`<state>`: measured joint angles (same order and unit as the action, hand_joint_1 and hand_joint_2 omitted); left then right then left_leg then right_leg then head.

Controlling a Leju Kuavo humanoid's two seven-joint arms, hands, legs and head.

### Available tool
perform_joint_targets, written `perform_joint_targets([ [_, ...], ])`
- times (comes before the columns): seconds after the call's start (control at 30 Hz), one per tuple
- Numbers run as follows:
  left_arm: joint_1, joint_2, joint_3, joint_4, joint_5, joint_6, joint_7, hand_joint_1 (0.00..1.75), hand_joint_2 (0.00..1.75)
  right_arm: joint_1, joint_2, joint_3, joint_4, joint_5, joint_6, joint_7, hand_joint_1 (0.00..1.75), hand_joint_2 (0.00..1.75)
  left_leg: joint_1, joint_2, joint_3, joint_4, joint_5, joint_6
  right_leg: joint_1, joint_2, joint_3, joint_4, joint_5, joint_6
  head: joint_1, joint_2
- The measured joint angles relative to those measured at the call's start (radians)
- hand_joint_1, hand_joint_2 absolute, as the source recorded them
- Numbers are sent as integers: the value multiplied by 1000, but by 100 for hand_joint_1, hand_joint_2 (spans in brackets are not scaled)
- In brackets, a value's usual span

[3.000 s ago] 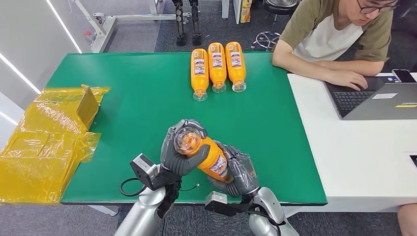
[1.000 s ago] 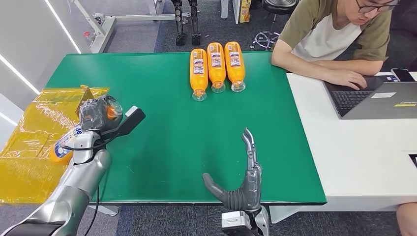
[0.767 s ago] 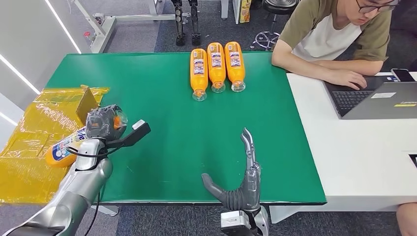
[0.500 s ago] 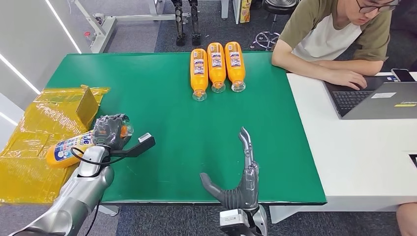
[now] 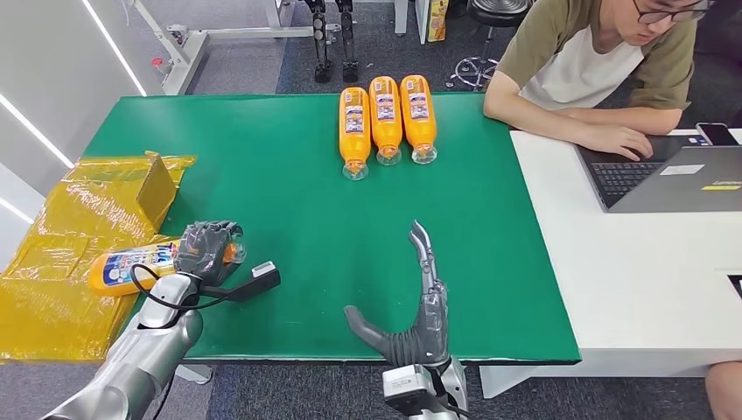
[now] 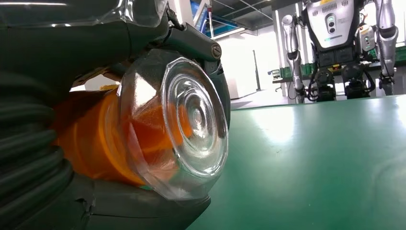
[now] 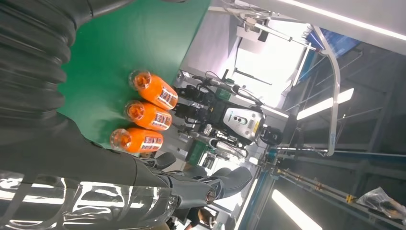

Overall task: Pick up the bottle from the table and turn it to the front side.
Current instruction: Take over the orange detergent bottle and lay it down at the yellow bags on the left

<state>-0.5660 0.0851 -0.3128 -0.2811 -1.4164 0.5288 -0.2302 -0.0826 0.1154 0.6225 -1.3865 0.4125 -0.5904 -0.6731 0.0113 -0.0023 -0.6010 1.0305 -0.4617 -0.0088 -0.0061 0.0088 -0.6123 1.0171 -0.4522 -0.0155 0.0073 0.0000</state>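
The left hand [image 5: 208, 248] grips the bottle [image 5: 136, 265] around its capped end, at the near left edge of the table [image 5: 289, 201]. The bottle lies roughly level, its label up; the base end reaches out over the yellow wrapping [image 5: 74, 254]. In the left wrist view the fingers [image 6: 62, 43] close around the bottle's neck and clear cap, just above the green surface.

The right hand [image 5: 418, 302] holds nothing. It stands at the near edge of the table, toward the middle, fingers [image 5: 423, 249] extended straight up and the thumb [image 5: 360, 322] spread out to the side.

Three more bottles [image 5: 386, 118] lie side by side, touching, at the far side of the table, caps toward the robot. The right wrist view shows the same three [image 7: 143, 115] in a row.

A person [image 5: 604, 61] sits beyond the table's far right corner, with a hand beside a laptop [image 5: 674, 179] on the adjoining white desk [image 5: 639, 280].
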Motion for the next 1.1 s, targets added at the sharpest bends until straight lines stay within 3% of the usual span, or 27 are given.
perform_joint_targets([
  [0.07,1,0,0,0,2,-10,-1,175,175,-5,0,2,6,-1,2,0,0,175,0,0,0,0,0,0,0,0,0,0,0,0,0,0],
  [0.1,1,0,0,0,4,-16,0,138,175,-7,0,2,8,-2,3,0,0,175,0,0,0,0,0,0,0,0,0,0,0,0,0,0],
  [0.2,2,-1,0,1,17,-59,12,7,175,-10,1,3,15,-3,3,0,0,175,0,0,0,0,0,0,0,0,0,0,0,0,0,0],
  [0.23,5,-2,1,1,26,-79,18,0,175,-10,1,3,16,-4,2,-1,0,175,0,0,1,0,0,0,0,0,0,0,0,0,0,0],
  [0.47,3,-17,45,5,104,-252,20,0,175,-10,2,4,16,-7,-6,1,0,175,0,-1,2,0,0,0,0,0,2,0,0,0,0,0],
  [0.93,-46,-15,192,5,257,-611,-101,0,175,-10,6,1,15,22,3,23,0,175,-3,-1,19,-8,0,-1,-3,-2,15,0,-3,-3,0,0],
  [1.1,-69,-3,233,5,281,-692,-133,0,175,-10,8,-1,18,20,9,20,0,175,-4,-2,21,-9,2,-3,-4,-3,16,1,-3,-4,0,0],
])
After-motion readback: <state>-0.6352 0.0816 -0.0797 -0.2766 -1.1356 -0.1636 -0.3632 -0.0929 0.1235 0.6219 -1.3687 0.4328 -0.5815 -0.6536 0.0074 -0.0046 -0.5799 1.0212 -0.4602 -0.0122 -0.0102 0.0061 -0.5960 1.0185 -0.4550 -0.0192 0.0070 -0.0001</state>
